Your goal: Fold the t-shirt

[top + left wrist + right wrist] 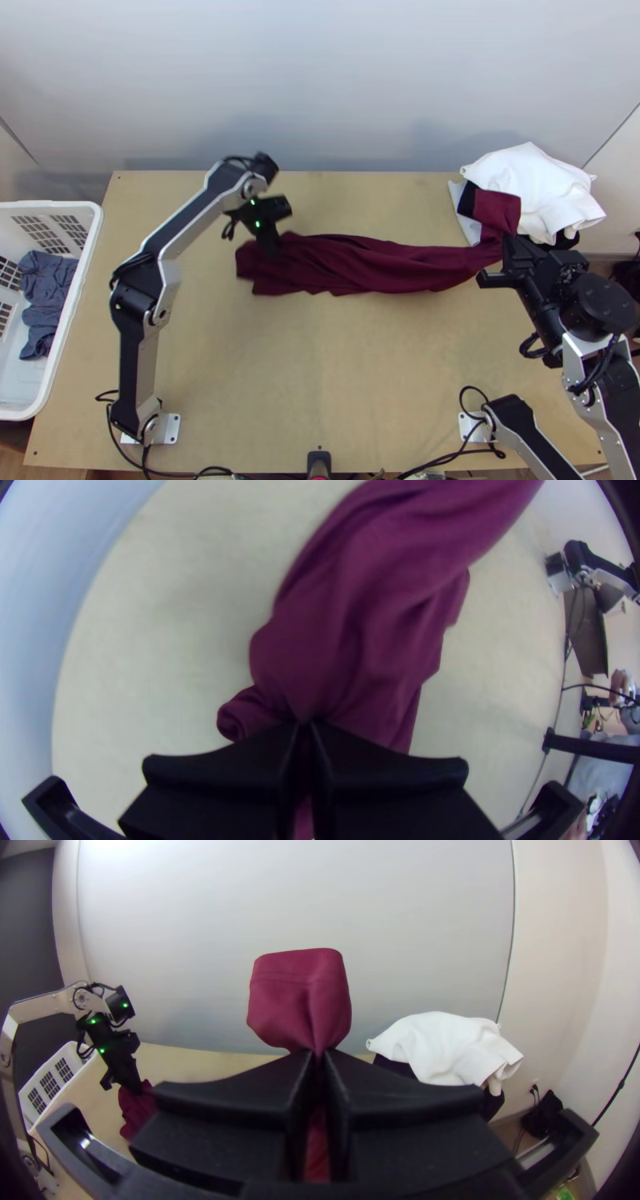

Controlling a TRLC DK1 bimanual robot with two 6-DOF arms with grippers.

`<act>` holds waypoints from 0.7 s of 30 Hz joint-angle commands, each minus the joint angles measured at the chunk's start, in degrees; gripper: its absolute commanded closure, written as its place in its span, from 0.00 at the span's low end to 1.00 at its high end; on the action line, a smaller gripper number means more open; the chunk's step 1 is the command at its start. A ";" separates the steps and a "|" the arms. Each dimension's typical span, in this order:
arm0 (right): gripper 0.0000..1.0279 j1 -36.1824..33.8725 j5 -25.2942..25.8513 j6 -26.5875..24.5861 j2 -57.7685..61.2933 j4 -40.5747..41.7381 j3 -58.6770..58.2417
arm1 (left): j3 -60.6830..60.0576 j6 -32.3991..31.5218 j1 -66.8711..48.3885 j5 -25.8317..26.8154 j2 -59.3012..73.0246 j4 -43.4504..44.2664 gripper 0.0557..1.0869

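Evidently a two-ended hold: maroon t-shirt [360, 264] strung between both pincers, presumably to straighten it for folding.
Left pincer [305, 725] and right pincer [319, 1055] are each clamped on the cloth near opposite ends; between them it runs as a long, gathered strip, with a flap [300, 990] beyond the right pincer's tips. Opposed grips would let tension draw out creases. Well apart from the left pincer, a white basket [69, 320] contains a grey-blue garment [50, 284]; near the right pincer lies white cloth [536, 184].

basket [76, 288] left of table [320, 384], cloth [44, 292] inside, t-shirt [368, 264] mid-table, clothes pile [532, 184] far right
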 commanded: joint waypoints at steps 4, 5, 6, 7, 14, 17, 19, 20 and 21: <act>0.97 -0.91 4.20 -2.90 12.34 15.34 6.21 | 11.03 -4.03 4.94 -13.20 -3.97 12.82 0.91; 0.97 -1.26 4.47 -2.90 15.15 16.66 7.97 | 11.03 -4.03 5.55 -15.14 -4.32 15.55 0.91; 0.97 -1.97 4.99 -3.25 17.52 18.86 9.46 | 11.03 -5.08 6.61 -16.45 -4.67 18.71 0.91; 0.97 -3.02 5.78 -3.69 19.63 22.37 10.34 | 11.03 -5.96 7.31 -16.89 -5.37 20.20 0.91; 0.97 -5.13 11.23 -4.74 28.51 38.81 15.44 | 7.96 -16.51 11.18 -24.63 -9.86 30.75 0.90; 0.97 -3.99 11.59 -4.30 26.49 39.33 13.77 | -0.13 -20.03 10.92 -25.42 -16.18 32.16 0.90; 0.97 -0.82 11.59 -4.83 22.53 38.37 9.55 | -8.13 -20.73 9.51 -24.89 -22.07 32.86 0.87; 0.97 0.32 11.59 -5.18 20.07 37.14 7.00 | -13.05 -20.38 8.19 -24.54 -25.50 33.39 0.83; 0.97 1.29 11.41 -5.36 17.44 34.68 4.72 | -17.18 -20.73 7.22 -24.01 -28.49 33.74 0.74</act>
